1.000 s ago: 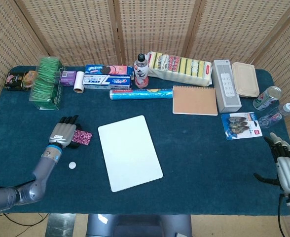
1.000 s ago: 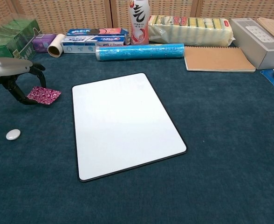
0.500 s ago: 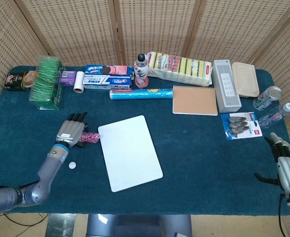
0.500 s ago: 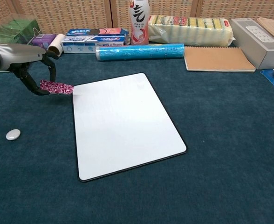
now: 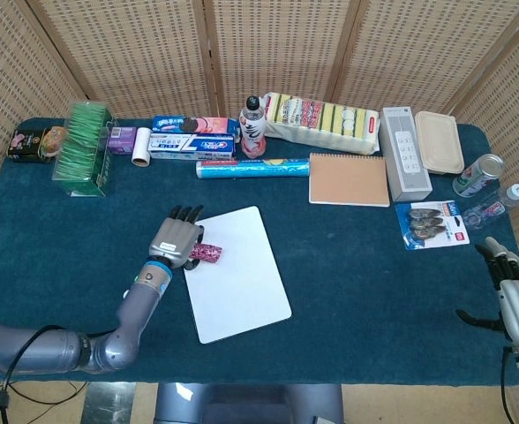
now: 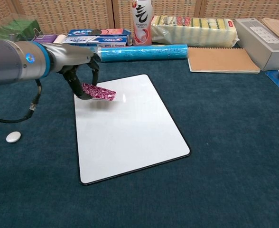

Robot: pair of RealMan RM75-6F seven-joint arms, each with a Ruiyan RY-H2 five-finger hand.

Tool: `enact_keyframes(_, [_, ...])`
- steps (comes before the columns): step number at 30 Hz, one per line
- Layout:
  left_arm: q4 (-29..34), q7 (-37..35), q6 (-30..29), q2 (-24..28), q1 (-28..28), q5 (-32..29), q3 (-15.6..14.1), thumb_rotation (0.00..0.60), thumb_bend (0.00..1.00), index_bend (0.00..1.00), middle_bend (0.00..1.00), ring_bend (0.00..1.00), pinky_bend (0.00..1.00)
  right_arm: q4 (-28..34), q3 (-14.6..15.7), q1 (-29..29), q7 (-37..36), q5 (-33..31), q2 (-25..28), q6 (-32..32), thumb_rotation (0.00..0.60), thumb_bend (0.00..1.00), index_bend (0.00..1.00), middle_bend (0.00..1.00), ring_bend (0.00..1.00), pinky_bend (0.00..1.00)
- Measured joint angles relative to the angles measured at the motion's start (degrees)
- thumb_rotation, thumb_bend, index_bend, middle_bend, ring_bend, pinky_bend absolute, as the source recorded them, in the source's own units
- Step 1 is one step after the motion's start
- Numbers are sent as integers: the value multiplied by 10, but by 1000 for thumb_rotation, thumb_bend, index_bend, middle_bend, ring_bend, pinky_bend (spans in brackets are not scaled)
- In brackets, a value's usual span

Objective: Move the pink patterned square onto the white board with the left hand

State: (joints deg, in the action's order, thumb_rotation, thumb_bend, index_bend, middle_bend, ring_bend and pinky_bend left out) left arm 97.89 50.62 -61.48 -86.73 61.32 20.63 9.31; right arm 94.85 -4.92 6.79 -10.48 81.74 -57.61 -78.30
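- Since a second ago the left hand point(image 6: 80, 71) has carried the pink patterned square point(image 6: 98, 92) from the blue cloth beside the board over to the white board point(image 6: 130, 128), so it now sits above the board's upper-left corner.
- That hand pinches the square by one edge, and going by the faint shadow in the chest view it looks just off the surface, not laid down.
- Right hand point(image 5: 517, 305) hangs at the table's far right edge, fingers loosely spread, holding nothing.
- Step in hand: the carry is basically done, placing is what's left.
- Next move probably calls for lowering the square flat, letting go, and pulling away without dragging it off.
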Motion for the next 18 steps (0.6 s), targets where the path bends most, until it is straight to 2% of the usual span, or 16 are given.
enact_keyframes(5, [-17, 19, -10, -39, 27, -23, 11, 600, 255, 541, 0, 0, 15, -1, -1, 0, -4, -1, 1, 1, 600, 0, 21, 0, 0, 0])
enact_keyframes(12, [-29, 30, -24, -62, 41, -37, 19, 600, 250, 533, 0, 0, 15, -1, 0, 0, -6, 0, 2, 1, 600, 0, 21, 0, 0, 0])
enact_keyframes(15, [-33, 40, -28, -70, 47, -49, 19, 600, 245, 436, 0, 0, 15, -1, 1, 0, -7, 1, 2, 1, 600, 0, 22, 0, 0, 0])
enact_keyframes(18, [-35, 42, -28, -74, 49, -55, 18, 600, 239, 270, 0, 0, 15, -1, 1, 0, -8, 1, 3, 1, 600, 0, 21, 0, 0, 0])
